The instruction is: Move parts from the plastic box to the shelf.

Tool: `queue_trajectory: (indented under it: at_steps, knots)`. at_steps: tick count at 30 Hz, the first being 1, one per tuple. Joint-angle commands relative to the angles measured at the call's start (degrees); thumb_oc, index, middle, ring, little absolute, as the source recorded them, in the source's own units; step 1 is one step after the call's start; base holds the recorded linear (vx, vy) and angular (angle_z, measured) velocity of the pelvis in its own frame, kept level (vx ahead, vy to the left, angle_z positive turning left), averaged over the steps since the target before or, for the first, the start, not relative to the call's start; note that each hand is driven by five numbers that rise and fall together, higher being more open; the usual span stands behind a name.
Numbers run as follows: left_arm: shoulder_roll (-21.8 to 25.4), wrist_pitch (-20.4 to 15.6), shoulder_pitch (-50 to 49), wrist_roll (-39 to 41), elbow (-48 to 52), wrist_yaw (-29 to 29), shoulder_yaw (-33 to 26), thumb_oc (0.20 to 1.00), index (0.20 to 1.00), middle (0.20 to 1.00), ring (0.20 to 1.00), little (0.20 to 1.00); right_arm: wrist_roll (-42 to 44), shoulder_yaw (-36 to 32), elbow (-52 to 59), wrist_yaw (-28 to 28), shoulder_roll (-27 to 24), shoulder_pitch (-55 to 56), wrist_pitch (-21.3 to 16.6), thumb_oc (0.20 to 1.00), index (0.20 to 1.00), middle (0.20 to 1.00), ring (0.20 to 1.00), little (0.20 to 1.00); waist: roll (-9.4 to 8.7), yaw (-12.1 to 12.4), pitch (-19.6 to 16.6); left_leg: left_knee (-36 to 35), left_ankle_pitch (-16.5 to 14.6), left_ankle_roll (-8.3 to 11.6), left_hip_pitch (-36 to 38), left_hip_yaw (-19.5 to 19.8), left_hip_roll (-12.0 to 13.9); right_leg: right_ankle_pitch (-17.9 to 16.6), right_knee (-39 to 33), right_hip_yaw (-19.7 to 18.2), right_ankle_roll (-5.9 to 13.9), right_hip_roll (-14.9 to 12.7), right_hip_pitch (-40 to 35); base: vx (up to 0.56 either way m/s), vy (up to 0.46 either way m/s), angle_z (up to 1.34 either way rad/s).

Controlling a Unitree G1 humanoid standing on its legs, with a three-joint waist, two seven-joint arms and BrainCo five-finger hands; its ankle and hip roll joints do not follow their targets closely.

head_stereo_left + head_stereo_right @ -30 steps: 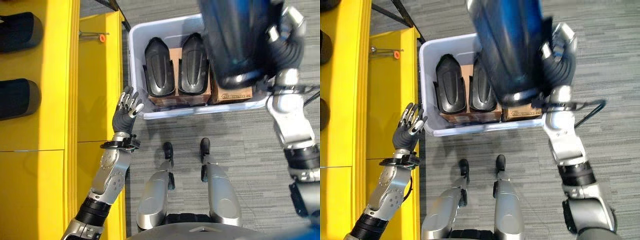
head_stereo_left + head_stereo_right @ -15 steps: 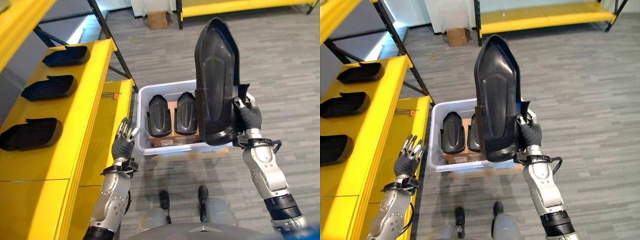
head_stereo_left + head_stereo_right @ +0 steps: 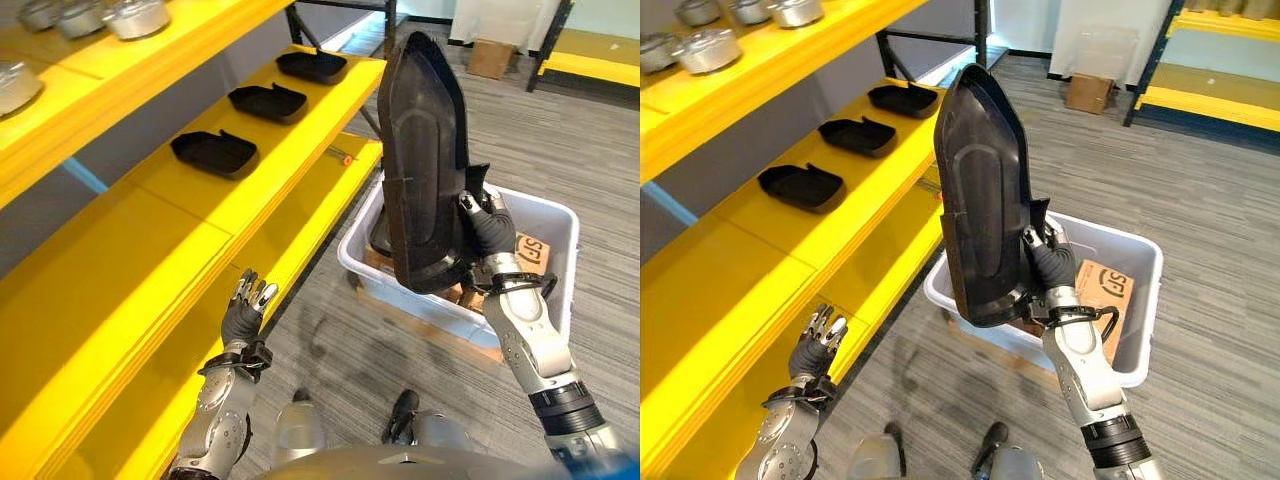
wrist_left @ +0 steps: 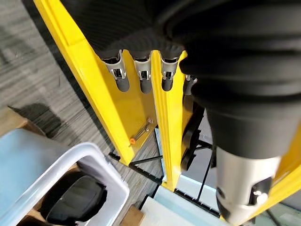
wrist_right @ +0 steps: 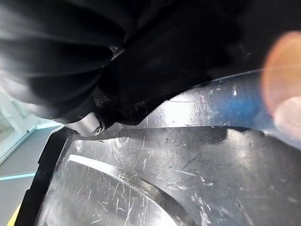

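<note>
The right hand [image 3: 484, 226] grasps the long black part [image 3: 420, 160] at its lower end, upright. It looks stiff, light and smooth, so it may tip. The left hand [image 3: 243, 312] is relaxed, empty, at lower left.

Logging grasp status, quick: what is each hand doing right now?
Left hand: open, fingers straight, holding nothing.
Right hand: shut on the black part, held upright above the plastic box.

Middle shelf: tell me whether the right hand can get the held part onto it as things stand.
Probably yes. The right hand grips the black part upright above the plastic box; the middle shelf has bare yellow surface near the three parts already there.
</note>
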State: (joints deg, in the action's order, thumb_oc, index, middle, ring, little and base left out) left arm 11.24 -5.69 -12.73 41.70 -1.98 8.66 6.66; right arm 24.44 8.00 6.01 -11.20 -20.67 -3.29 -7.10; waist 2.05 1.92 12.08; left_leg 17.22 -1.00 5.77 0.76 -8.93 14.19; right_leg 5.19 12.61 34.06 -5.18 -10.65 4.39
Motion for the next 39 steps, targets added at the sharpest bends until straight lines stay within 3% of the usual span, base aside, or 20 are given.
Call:
queue_trajectory:
  at_steps: [1,7,15,19,21,23,26,27,28,29,30,31,32,34,37,39]
  knots:
    - [1.4,-1.7,1.3,-0.4,5.5,-1.8,-1.9,1.000,1.000,1.000,1.000,1.000,1.2,-2.7,5.1,1.7,0.5,0.1,-3.5,0.200,0.200,0.200,0.200,0.200,1.29,-3.6,-1.0,-10.2,-2.5,-0.12,2.9,0.1,-1.5,3.4,5.4,-2.9,9.38,-4.6,-1.1,0.03,0.307,1.18]
    - [3.3,-2.1,1.8,-2.0,6.8,-1.9,-3.0,1.000,1.000,1.000,1.000,1.000,0.3,-3.4,5.2,2.4,2.0,2.3,-2.5,0.200,0.200,0.200,0.200,0.200,0.40,-3.3,-0.7,-9.7,-5.6,-2.13,1.9,-1.5,-4.9,-0.5,5.1,-1.7,12.38,-9.4,-3.2,0.05,0.241,0.44]
    - [4.1,-2.4,0.5,-3.4,7.9,-1.3,-5.0,1.000,1.000,1.000,1.000,1.000,-0.5,-3.4,4.7,3.6,2.1,2.7,-1.6,0.200,0.200,0.200,0.200,0.200,-1.68,-1.8,0.0,-8.6,-7.2,-3.93,-0.6,-1.1,-8.5,-5.0,0.9,-0.5,14.66,-11.4,-4.3,0.03,0.172,0.08]
    - [4.4,-2.8,0.3,-3.3,8.7,-0.5,-6.1,1.000,1.000,1.000,1.000,1.000,-0.1,-1.0,3.9,4.2,2.6,1.0,-0.9,0.200,0.200,0.200,0.200,0.200,-3.10,0.3,2.4,-5.6,-8.6,-5.10,-3.5,-0.5,-10.4,-9.0,-0.8,-0.5,16.29,-12.6,-4.0,-0.02,0.134,0.07]
    - [4.5,-3.0,0.4,-3.3,8.7,-0.5,-6.2,1.000,1.000,1.000,1.000,1.000,0.1,-0.7,3.6,4.3,2.7,0.6,-0.9,0.200,0.200,0.200,0.200,0.200,-3.42,0.7,2.8,-4.7,-9.0,-5.38,-4.4,-0.1,-11.1,-9.9,-1.1,-0.3,16.75,-13.1,-4.2,0.00,0.153,0.16]
    - [4.8,-3.1,0.2,-3.2,8.6,0.0,-6.4,1.000,1.000,1.000,1.000,1.000,0.3,0.3,3.2,4.1,3.4,-0.1,-0.6,0.200,0.200,0.200,0.200,0.200,-3.42,2.3,3.4,-2.9,-10.1,-6.61,-6.4,1.5,-13.8,-12.9,-2.0,0.7,17.96,-15.0,-5.3,0.03,0.281,0.35]
    - [5.9,-3.3,0.2,-3.5,8.9,-0.1,-6.8,1.000,1.000,1.000,1.000,1.000,-0.1,0.8,2.9,3.8,4.6,-0.5,-1.0,0.200,0.200,0.200,0.200,0.200,-2.86,3.0,3.2,-3.1,-10.2,-7.86,-7.3,2.8,-15.6,-13.4,-1.4,-1.7,17.93,-15.4,-4.6,0.07,0.231,0.67]
    - [6.8,-3.6,0.7,-3.7,9.1,0.1,-6.9,1.000,1.000,1.000,1.000,1.000,-0.1,1.1,2.9,3.9,5.0,-0.6,-1.1,0.200,0.200,0.200,0.200,0.200,-2.09,2.8,3.0,-3.7,-9.8,-8.51,-7.4,3.7,-16.3,-12.8,0.3,-5.4,17.15,-14.7,-3.5,0.04,0.130,0.46]
    - [6.8,-3.6,0.7,-3.7,9.1,0.1,-6.9,1.000,1.000,1.000,1.000,1.000,-0.1,1.1,2.9,3.9,5.0,-0.6,-1.1,0.200,0.200,0.200,0.200,0.200,-2.13,2.9,2.9,-3.8,-9.8,-8.51,-7.4,3.6,-16.3,-12.7,0.5,-5.6,17.14,-14.7,-3.3,0.05,0.258,0.54]
    - [7.6,-3.9,1.6,-4.4,8.9,0.3,-6.8,1.000,1.000,1.000,1.000,1.000,-0.5,1.3,3.4,4.1,4.8,-0.6,-1.3,0.200,0.200,0.200,0.200,0.200,-1.46,1.5,2.6,-6.2,-7.4,-9.39,-7.0,5.2,-17.6,-12.3,2.6,-12.5,15.10,-12.2,-0.6,0.03,0.187,0.35]
    - [7.9,-4.0,2.1,-4.6,8.8,0.3,-6.5,1.000,1.000,1.000,1.000,1.000,-0.3,1.2,3.6,4.3,4.5,-0.6,-1.4,0.200,0.200,0.200,0.200,0.200,-1.06,0.9,2.5,-7.4,-6.7,-9.51,-6.5,6.3,-18.1,-11.0,3.7,-15.9,14.41,-9.9,1.0,0.05,0.206,0.61]
    - [8.1,-4.0,2.9,-4.9,8.4,0.3,-6.2,1.000,1.000,1.000,1.000,1.000,-0.1,0.8,3.7,4.3,4.3,-0.5,-1.7,0.200,0.200,0.200,0.200,0.200,-0.83,-0.3,2.4,-8.7,-5.8,-9.52,-5.9,7.9,-18.5,-8.5,4.9,-20.3,13.40,-5.6,2.5,0.04,0.075,0.98]
    - [8.1,-4.0,2.9,-4.9,8.4,0.3,-6.2,1.000,1.000,1.000,1.000,1.000,-0.1,0.8,3.7,4.3,4.3,-0.6,-1.7,0.200,0.200,0.200,0.200,0.200,-0.85,-0.3,2.3,-8.9,-5.6,-9.50,-6.0,7.9,-18.5,-8.5,4.9,-20.3,13.35,-5.6,2.7,0.04,0.061,1.35]
    - [7.8,-3.6,3.3,-6.1,8.2,-0.7,-5.8,1.000,1.000,1.000,1.000,1.000,-0.2,0.2,4.0,4.9,3.5,0.4,-1.6,0.200,0.200,0.200,0.200,0.200,-0.99,-2.4,2.5,-11.4,-3.9,-9.34,-4.1,10.7,-19.2,-5.4,4.8,-24.8,11.84,0.1,5.3,0.04,0.052,0.91]
    - [7.8,-3.7,3.0,-6.3,8.3,-0.8,-5.8,1.000,1.000,1.000,1.000,1.000,-0.3,0.0,3.9,5.4,3.1,0.6,-1.4,0.200,0.200,0.200,0.200,0.200,-1.07,-3.3,2.7,-12.4,-3.1,-9.20,-3.8,11.9,-19.3,-6.7,3.2,-26.3,12.25,0.7,7.1,0.01,-0.023,0.36]
    - [7.6,-3.7,3.3,-6.0,7.8,-0.9,-5.6,1.000,1.000,1.000,1.000,1.000,0.1,-0.3,3.6,5.6,3.2,0.7,-1.5,0.200,0.200,0.200,0.200,0.200,-1.39,-4.1,2.8,-12.6,-3.1,-8.95,-3.5,13.0,-19.4,-7.7,0.4,-29.6,12.91,1.8,8.7,0.03,-0.064,0.24]
